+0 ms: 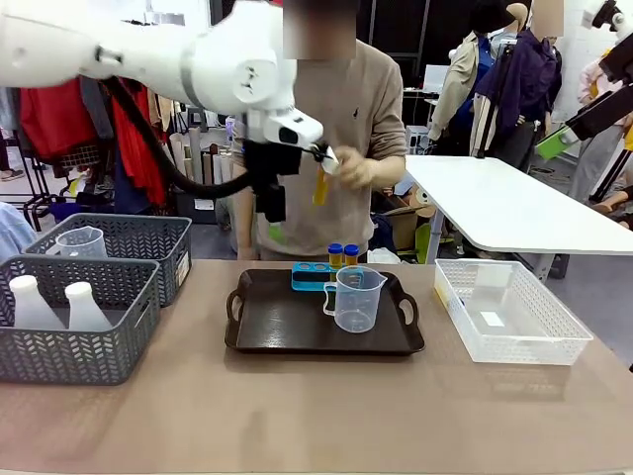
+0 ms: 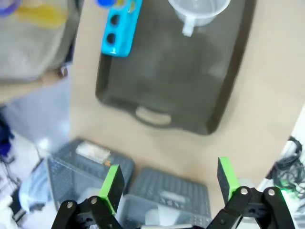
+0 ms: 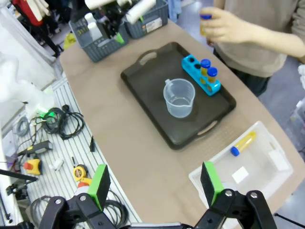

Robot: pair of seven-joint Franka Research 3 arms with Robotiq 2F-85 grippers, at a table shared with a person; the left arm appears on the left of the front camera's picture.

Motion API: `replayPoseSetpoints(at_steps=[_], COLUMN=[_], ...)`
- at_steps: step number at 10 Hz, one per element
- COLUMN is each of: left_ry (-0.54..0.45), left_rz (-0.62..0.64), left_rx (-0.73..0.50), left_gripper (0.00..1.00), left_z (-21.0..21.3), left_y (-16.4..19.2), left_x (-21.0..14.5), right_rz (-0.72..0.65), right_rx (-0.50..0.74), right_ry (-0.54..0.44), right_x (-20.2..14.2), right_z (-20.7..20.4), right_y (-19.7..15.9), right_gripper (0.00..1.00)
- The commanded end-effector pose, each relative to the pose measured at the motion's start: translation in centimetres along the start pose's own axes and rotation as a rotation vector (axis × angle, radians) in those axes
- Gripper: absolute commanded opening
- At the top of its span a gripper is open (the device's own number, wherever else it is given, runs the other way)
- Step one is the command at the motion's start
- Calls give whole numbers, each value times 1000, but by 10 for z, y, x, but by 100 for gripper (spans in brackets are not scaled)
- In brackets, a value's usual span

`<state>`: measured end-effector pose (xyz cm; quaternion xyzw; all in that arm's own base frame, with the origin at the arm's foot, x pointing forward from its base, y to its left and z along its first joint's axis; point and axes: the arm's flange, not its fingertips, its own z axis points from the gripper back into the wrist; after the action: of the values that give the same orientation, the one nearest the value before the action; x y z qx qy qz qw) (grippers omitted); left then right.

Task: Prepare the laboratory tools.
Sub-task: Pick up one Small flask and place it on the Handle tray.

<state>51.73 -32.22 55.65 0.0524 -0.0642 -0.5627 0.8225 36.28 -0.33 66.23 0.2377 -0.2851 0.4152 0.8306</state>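
Observation:
On the black tray [image 1: 287,332] stand a clear handled beaker [image 1: 356,297] and a blue rack [image 1: 313,276] with two amber, blue-capped tubes [image 1: 343,255] in it. At chest height the person's hand holds another amber tube [image 1: 319,186]. One more tube [image 3: 243,143] lies in the white basket [image 1: 554,341]. Two white flasks [image 1: 59,305] stand in the near grey basket [image 1: 69,361], and a second beaker [image 1: 81,242] stands in the far one. My left gripper [image 2: 169,183] hangs open and empty high above the tray's left end and the grey baskets. The right gripper [image 3: 155,183] is open and empty, high off the table's right.
The person stands at the far edge behind the tray. Bare tabletop [image 1: 297,416] lies in front of the tray. Beside the table, the right wrist view shows cables and tools on a slatted floor [image 3: 62,143].

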Motion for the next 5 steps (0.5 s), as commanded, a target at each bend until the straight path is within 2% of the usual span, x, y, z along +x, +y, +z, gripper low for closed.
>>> replayPoseSetpoints(at_steps=[1,5], left_ry=[29,23], left_rz=[184,518], left_rx=[39,90], left_gripper=[100,100], left_z=[24,54], left_y=[-18,3], left_x=[-43,-145], right_rz=[5,5], right_rx=[15,15], right_ry=[-24,-24], right_x=[2,2], right_z=[1,1], right_y=[0,0], right_gripper=[100,100])
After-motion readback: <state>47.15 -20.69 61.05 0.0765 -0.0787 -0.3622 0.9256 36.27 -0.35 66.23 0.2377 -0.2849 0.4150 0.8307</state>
